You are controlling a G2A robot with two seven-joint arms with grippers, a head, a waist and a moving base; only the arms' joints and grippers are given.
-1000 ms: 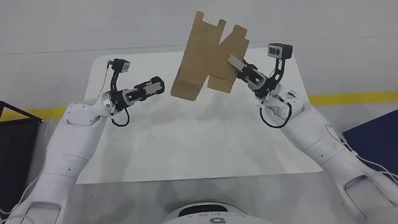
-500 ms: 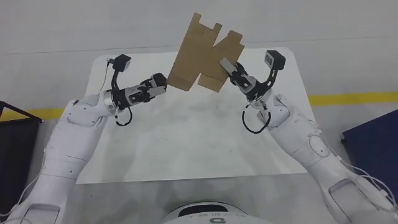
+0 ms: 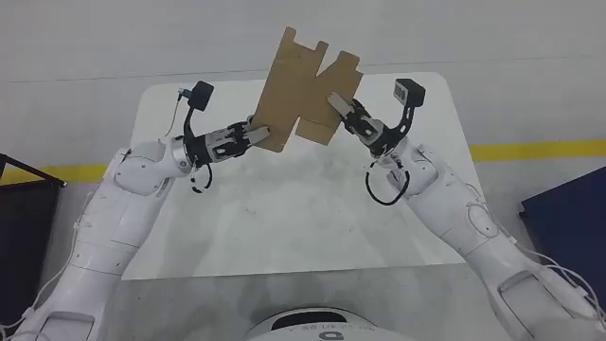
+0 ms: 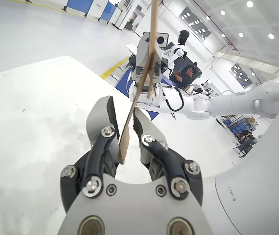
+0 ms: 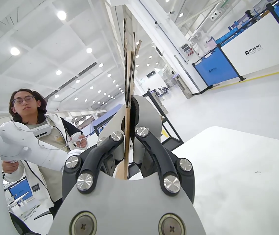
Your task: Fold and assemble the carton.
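Note:
A flat brown carton (image 3: pixel 303 90) is held upright in the air over the far side of the white table (image 3: pixel 284 218). My right gripper (image 3: pixel 336 104) is shut on the carton's lower right flap; the right wrist view has the carton (image 5: pixel 129 74) edge-on, pinched in the right gripper (image 5: pixel 129 106). At the carton's lower left corner, my left gripper (image 3: pixel 262 134) is open. Seen from the left wrist, the carton (image 4: pixel 127 133) passes between the left gripper (image 4: pixel 123 116) fingers with a gap on one side. Farther along the carton is the right gripper (image 4: pixel 150 57).
The table's surface is bare white beneath and in front of both arms. A dark cart (image 3: pixel 19 185) stands off the table's left edge, and a blue panel (image 3: pixel 578 208) off its right. A yellow floor line (image 3: pixel 540 150) runs behind the right arm.
The right gripper has carried the carton leftward and tilted it more upright. The left gripper has moved right, from clear of the carton to straddling its lower left corner.

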